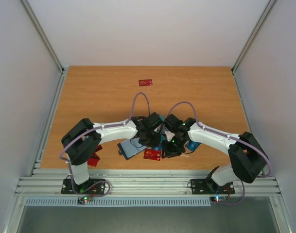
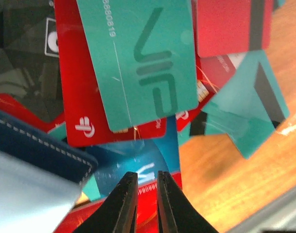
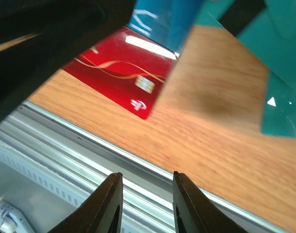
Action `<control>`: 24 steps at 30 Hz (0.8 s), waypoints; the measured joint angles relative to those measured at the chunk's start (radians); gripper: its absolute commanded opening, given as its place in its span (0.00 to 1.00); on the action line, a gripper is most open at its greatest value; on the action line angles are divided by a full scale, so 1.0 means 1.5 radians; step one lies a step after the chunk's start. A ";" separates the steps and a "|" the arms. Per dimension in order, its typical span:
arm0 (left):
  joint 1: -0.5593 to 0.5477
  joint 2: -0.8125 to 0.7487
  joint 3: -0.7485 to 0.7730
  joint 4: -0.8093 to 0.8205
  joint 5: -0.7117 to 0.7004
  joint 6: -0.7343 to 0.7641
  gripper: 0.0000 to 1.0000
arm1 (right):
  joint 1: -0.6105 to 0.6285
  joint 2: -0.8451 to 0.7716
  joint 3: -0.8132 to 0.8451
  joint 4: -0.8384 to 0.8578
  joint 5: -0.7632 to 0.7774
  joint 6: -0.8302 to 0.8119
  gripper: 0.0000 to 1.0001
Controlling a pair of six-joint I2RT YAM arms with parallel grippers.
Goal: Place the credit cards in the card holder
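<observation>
Credit cards lie in a heap at the table's near middle. The left wrist view shows a teal VIP card [image 2: 143, 63], a red card [image 2: 79, 107], a teal card with a black stripe [image 2: 250, 111] and a blue card [image 2: 133, 162]. The dark navy card holder [image 1: 130, 148] lies open left of the heap. Its stitched edge [image 2: 36, 145] and pale inside show at the left of the left wrist view. My left gripper [image 2: 147, 177] hovers over the blue and red cards with the jaws a narrow gap apart and nothing between them. My right gripper [image 3: 147, 177] is open and empty above the table, near a red card [image 3: 118, 73].
One red card [image 1: 145, 82] lies alone far back. More red cards [image 1: 95, 158] lie under the left arm's elbow. A blue card [image 1: 192, 145] sits right of the heap. The aluminium rail [image 3: 89, 145] runs along the front edge. Both arms meet over the heap.
</observation>
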 measured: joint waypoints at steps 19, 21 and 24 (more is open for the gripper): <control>-0.093 0.012 -0.034 0.001 -0.069 -0.080 0.15 | -0.021 -0.157 -0.023 -0.103 0.102 0.065 0.31; -0.103 0.006 -0.042 0.002 -0.073 -0.087 0.15 | -0.021 -0.157 -0.023 -0.103 0.102 0.066 0.31; -0.110 0.001 -0.048 0.000 -0.076 -0.097 0.15 | -0.021 -0.153 -0.023 -0.099 0.098 0.068 0.31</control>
